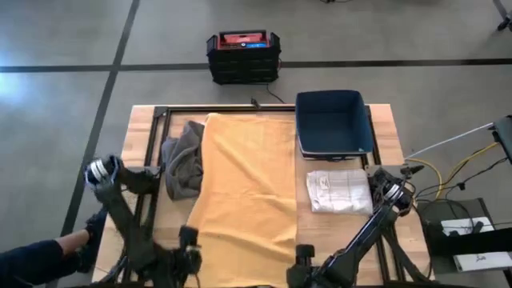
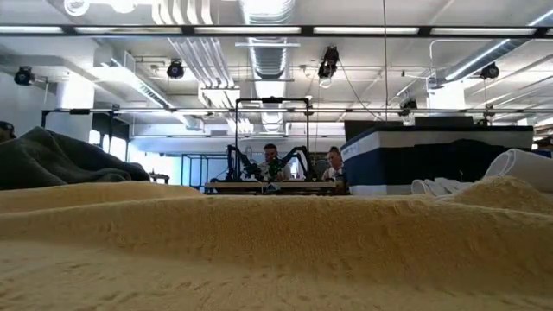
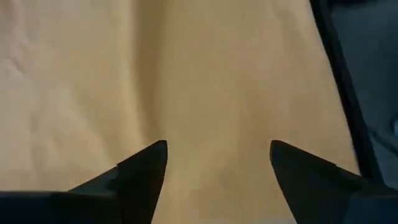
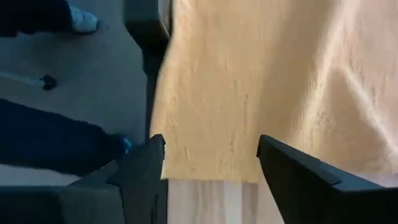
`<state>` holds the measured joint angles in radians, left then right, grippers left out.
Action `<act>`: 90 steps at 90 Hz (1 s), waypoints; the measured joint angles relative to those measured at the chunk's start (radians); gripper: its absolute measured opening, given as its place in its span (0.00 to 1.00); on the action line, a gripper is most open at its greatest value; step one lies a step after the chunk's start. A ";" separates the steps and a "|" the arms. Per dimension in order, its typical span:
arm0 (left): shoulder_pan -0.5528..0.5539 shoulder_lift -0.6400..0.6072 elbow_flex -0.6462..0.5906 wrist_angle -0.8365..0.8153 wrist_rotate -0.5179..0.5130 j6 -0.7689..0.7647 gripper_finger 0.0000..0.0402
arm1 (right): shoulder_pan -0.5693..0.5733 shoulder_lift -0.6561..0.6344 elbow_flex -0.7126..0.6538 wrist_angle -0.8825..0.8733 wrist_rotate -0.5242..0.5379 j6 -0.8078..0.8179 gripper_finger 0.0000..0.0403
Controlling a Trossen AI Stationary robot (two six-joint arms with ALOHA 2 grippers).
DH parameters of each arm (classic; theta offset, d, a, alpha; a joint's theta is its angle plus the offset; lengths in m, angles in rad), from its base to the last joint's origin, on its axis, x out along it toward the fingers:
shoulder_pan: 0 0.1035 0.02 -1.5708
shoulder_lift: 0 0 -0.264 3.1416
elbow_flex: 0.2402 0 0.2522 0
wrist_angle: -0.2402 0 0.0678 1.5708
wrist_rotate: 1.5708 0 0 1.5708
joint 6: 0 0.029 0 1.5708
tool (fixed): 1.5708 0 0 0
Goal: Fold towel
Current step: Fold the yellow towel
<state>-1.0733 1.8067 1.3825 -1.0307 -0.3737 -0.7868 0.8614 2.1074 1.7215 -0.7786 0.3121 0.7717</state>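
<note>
A yellow towel [image 1: 248, 184] lies spread flat down the middle of the wooden table [image 1: 144, 128], from its far edge to its near edge. In the low view the yellow towel [image 2: 276, 250] fills the foreground. My left gripper [image 1: 190, 237] stands open at the towel's near left part, and in its wrist view the open left gripper [image 3: 217, 146] is over plain yellow cloth [image 3: 186, 74]. My right gripper [image 1: 304, 253] stands open at the near right part. In its wrist view the right gripper [image 4: 211, 140] straddles one edge of the towel [image 4: 211, 177], with bare wood beyond.
A crumpled grey cloth [image 1: 182, 164] lies left of the towel. A folded white cloth [image 1: 338, 190] lies to its right, with a blue bin [image 1: 334, 124] beyond it at the far right. A black and red crate [image 1: 243, 56] sits on the floor. A person's leg [image 1: 32, 260] shows near left.
</note>
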 joint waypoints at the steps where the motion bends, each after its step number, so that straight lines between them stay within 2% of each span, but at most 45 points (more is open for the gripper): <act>1: -0.005 0.013 0.007 -0.004 0.005 -0.011 0.65 | 0.002 0.001 0.001 0.007 0.003 -0.004 0.60; 21: -0.101 0.183 0.096 -0.012 0.109 -0.161 0.56 | 0.016 0.064 0.007 0.139 0.012 -0.032 0.57; 44: -0.134 0.210 0.142 0.014 0.124 -0.290 0.54 | 0.033 0.107 0.043 0.153 0.033 0.040 0.58; 60: -0.140 0.221 0.117 0.113 0.124 -0.297 0.57 | 0.038 0.164 0.063 0.142 0.035 0.070 0.57; 90: -0.139 0.282 0.114 0.123 0.113 -0.295 0.55 | 0.037 0.214 0.076 0.116 0.057 0.106 0.47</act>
<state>-1.2121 2.0887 1.4961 -0.9075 -0.2604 -1.0823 0.8982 2.3215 1.7973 -0.6629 0.3688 0.8775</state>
